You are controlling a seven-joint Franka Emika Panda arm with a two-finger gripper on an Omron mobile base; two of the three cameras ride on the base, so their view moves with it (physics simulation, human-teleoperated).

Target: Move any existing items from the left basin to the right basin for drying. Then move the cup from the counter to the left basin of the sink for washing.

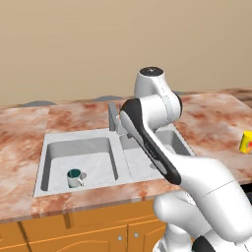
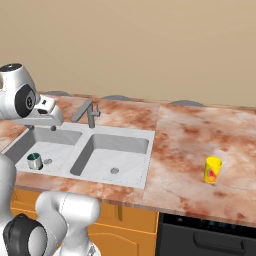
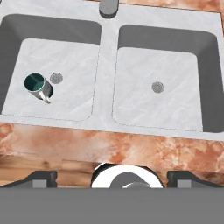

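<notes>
On the counter, the left basin holds the mug; pincer released.

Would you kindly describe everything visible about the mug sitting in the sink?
The mug is small, silvery-white outside and dark teal inside, with a small side handle. It looks metallic or glazed. It stands upright and appears empty on the floor of the left basin, toward its front left, right beside the round drain. Nothing but the basin floor touches it.

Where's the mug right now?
The mug stands upright in the left basin, beside its drain, near the front left corner in the left base view.
</notes>
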